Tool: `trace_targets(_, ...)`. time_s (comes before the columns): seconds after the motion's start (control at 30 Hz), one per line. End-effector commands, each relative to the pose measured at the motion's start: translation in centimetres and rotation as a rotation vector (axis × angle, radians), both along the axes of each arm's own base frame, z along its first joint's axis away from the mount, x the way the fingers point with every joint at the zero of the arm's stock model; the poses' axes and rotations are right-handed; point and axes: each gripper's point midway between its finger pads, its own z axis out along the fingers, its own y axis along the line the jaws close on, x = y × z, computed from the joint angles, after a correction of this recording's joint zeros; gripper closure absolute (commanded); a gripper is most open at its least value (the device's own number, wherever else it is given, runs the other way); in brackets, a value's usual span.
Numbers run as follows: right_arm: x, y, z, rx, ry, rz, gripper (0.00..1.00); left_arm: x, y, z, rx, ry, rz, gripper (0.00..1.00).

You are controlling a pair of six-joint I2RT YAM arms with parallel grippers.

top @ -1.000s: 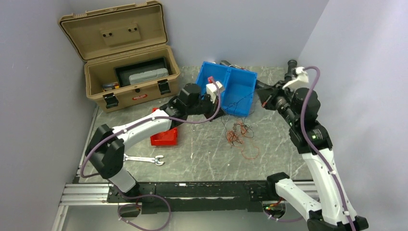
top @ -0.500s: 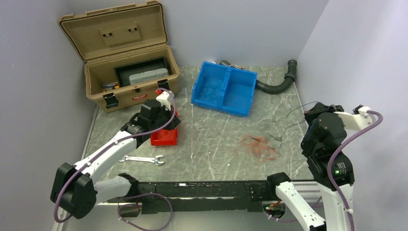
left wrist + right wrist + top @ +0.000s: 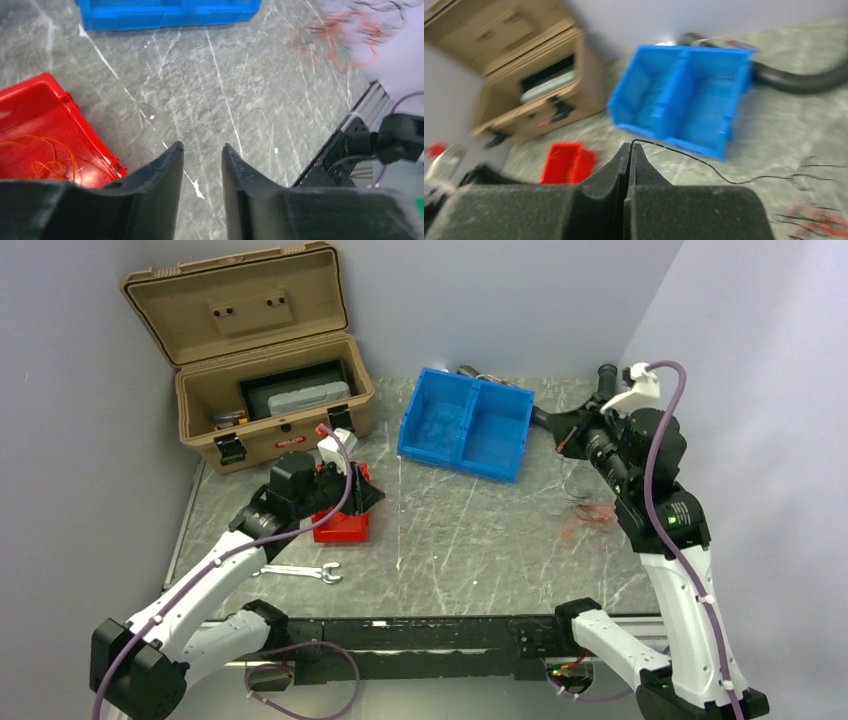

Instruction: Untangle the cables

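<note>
A loose bunch of orange-red cables (image 3: 594, 515) hangs in the air at the right, under my raised right arm; the left wrist view shows this bunch (image 3: 345, 35) far off. My right gripper (image 3: 630, 145) is shut on a thin black cable (image 3: 704, 167), which trails down to the bunch (image 3: 819, 220). In the top view the right gripper (image 3: 557, 437) hangs beside the blue bin. A coil of orange cable (image 3: 47, 162) rests inside the red bin (image 3: 30, 100). My left gripper (image 3: 202, 146) is open and holds nothing, just right of that bin (image 3: 340, 528).
A blue two-compartment bin (image 3: 468, 425) stands at the back centre. An open tan toolbox (image 3: 270, 390) sits at the back left. A wrench (image 3: 300, 571) lies near the front left. A black ribbed hose (image 3: 560, 423) curls at the back right.
My left gripper has opened beside the red bin. The right arm has swung out and back with the black cable, and the orange-red bunch has moved to the right.
</note>
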Motion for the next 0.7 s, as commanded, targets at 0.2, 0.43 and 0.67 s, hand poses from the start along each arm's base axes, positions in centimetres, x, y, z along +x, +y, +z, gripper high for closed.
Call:
trace_targets(0.2,-3.6,9.5,5.4,0.058,-0.151,0.619,1.0,-2.9,-0.7,6.4,-0.11,-0.267,-0.152,0.09)
trace_targets(0.43,-2.5,10.0,2.4,0.086,-0.077,0.618,1.0,-2.6,-0.5,7.8,-0.088,-0.3,-0.142,0.06)
trace_targets(0.67,-1.9,10.5,-3.1,0.087,0.071,0.645,1.0,-2.7,-1.7,7.9,-0.112,-0.306,-0.207,0.06)
